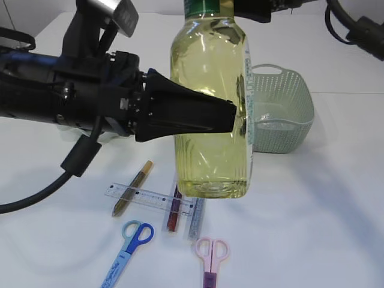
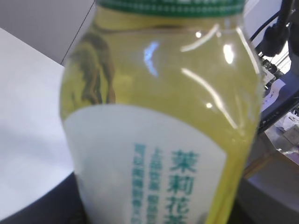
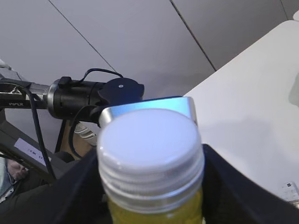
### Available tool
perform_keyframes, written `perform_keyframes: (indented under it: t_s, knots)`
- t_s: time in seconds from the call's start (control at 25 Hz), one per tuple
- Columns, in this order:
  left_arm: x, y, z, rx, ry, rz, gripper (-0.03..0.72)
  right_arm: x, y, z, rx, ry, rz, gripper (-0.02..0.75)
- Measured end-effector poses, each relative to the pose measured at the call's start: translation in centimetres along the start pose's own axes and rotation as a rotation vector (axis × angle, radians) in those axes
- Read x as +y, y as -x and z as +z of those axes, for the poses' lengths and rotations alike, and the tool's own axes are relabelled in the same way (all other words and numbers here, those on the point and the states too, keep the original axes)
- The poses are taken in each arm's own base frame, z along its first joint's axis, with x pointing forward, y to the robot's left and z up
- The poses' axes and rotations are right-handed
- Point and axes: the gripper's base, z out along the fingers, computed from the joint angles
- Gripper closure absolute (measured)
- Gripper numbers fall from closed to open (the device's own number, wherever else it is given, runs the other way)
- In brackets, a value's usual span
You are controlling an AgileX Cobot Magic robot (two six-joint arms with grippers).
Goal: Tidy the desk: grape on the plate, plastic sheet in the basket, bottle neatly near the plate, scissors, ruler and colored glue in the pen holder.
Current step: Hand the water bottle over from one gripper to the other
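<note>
One bottle point(image 1: 210, 102) of yellow drink is pinched by the left gripper point(image 1: 231, 117), right gripper unclear; two scissors point(image 1: 129, 249), one ruler point(image 1: 150, 198), one basket point(image 1: 282, 111).

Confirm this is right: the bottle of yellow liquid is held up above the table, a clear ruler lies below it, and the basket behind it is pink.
One thing is wrong: the basket is pale green, not pink, as the exterior view shows. The rest holds: the bottle of yellow liquid is up off the table, and the clear ruler lies below it.
</note>
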Motion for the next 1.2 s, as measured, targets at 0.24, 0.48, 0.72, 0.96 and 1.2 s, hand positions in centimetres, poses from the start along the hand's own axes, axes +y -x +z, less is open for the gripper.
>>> perform_keyframes:
  t_s: [0.24,0.48,0.72,0.96,1.2]
  knots:
    - [-0.1,0.2,-0.2,-0.007,0.023,0.007,0.274,0.0,-0.4,-0.1,0.045,-0.021,0.035,0.158]
    - [-0.2,0.3,-0.3,-0.008,0.023,0.011,0.274,-0.2,-0.7,-0.1,0.079,-0.04,0.043,0.143]
    - [-0.2,0.3,-0.3,-0.006,0.024,0.013,0.274,-0.2,-0.7,-0.1,0.08,-0.041,0.042,0.147]
    - [0.3,0.3,-1.1,0.004,0.049,0.007,0.274,-0.1,-0.5,-0.1,0.058,-0.024,0.055,0.15]
    - [0.6,0.3,-1.6,0.021,0.062,0.009,0.274,-0.1,-0.5,-0.1,0.056,-0.025,0.045,0.151]
